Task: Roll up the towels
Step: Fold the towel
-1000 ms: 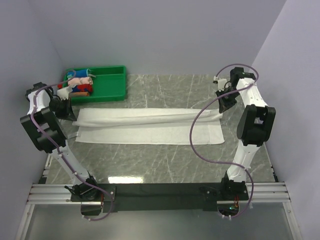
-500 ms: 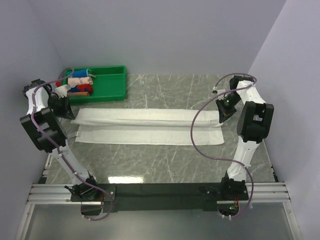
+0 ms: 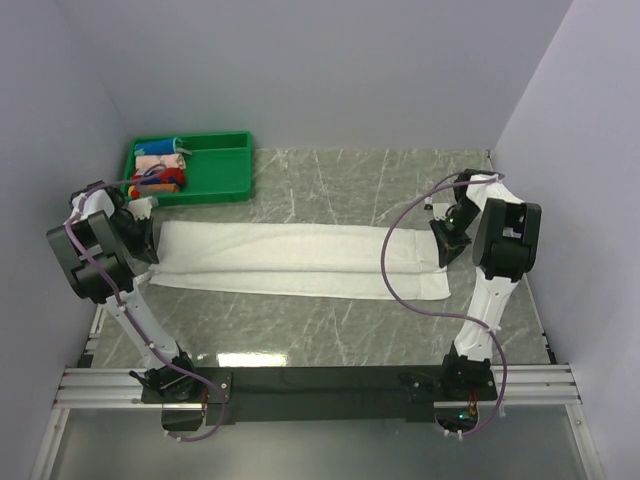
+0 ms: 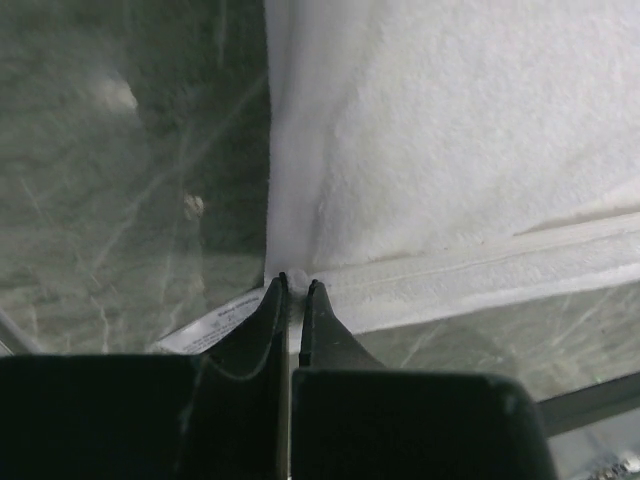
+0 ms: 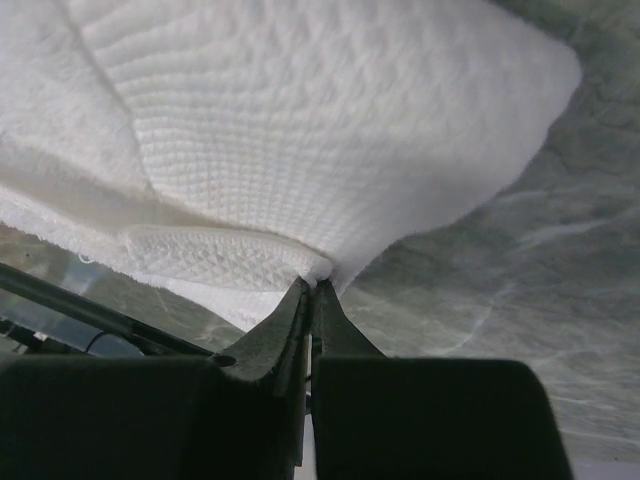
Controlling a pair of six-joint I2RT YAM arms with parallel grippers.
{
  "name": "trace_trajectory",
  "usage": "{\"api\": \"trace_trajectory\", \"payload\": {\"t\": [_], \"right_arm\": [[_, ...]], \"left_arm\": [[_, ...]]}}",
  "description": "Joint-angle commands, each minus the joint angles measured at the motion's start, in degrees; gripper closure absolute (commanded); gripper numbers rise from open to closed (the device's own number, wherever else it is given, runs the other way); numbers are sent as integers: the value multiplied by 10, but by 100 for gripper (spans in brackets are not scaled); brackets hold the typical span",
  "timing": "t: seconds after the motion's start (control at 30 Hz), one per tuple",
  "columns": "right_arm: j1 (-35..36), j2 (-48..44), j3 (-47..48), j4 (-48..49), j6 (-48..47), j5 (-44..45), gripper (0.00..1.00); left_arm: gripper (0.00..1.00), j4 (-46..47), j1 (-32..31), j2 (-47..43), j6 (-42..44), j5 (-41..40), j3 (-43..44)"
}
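The right claw (image 5: 312, 287) is pinched on a folded edge of the white towel (image 5: 300, 120), which spreads beyond it over the grey marbled surface (image 5: 500, 300).

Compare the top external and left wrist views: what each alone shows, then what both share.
Only the top external view shows the green bin of cloth rolls, the right gripper and the towel's full length. Only the left wrist view shows the left gripper pinched shut on the towel's hem, beside a label. Both show white towel on the marble table.
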Motion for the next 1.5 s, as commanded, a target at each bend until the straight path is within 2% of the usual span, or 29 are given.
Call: {"api": "trace_trajectory", "payload": {"t": [0.0,0.2,0.4,0.6,0.8,1.17,1.47], "right_arm": [[-6,8,3,24,11,64,100],[-5,12,30,19,17,65,100],[-6,-23,63,-27,3,68,100],[-8,-78,30,-53,-7,74,100],[-11,-122,-34,-44,-12,77,100],[-3,-78,-99,22,20,68,100],[-3,-89,-112,39,20,68,100]], "left_arm": [[100,71,4,9,-15,-41,15],[100,50,-3,12,-23,-26,51],[100,-16,-1,-5,-10,-22,119],[100,-70,23,-25,24,-25,145],[100,-84,48,-43,53,-29,125],[100,28,18,-41,34,-34,-12],[100,40,11,-20,13,-20,8]]}}
